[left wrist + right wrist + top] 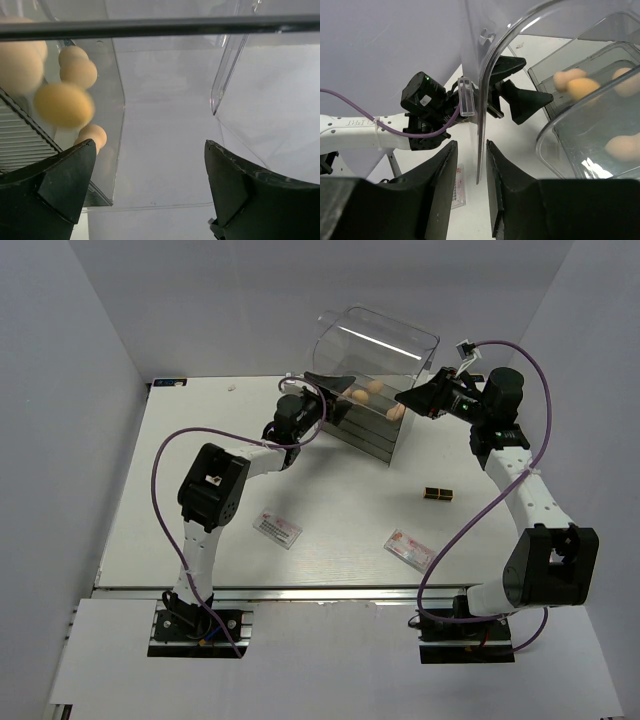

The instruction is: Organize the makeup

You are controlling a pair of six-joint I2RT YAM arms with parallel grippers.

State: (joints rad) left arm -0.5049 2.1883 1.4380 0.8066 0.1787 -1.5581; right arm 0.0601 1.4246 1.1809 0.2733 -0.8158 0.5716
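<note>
makeup lies in two places. peach sponges [365, 392] sit inside the clear drawer box [385, 340] at upper centre of the top view. lower on the open desk [200, 460] lie two dark tubes [437, 494] side by side at centre right, a white-pink packet [277, 530] lower left of centre, and a second packet [409, 549] lower right. these lie well apart, with bare desk around each, far from both claws. left claw [149, 146] sits at the box's left side, spread wide, holding nothing; sponges show through the clear wall at its upper left. right claw [470, 145] is at the box's right side, fingers narrowly parted around the raised lid's edge [480, 125]; i cannot tell whether they pinch it.
</note>
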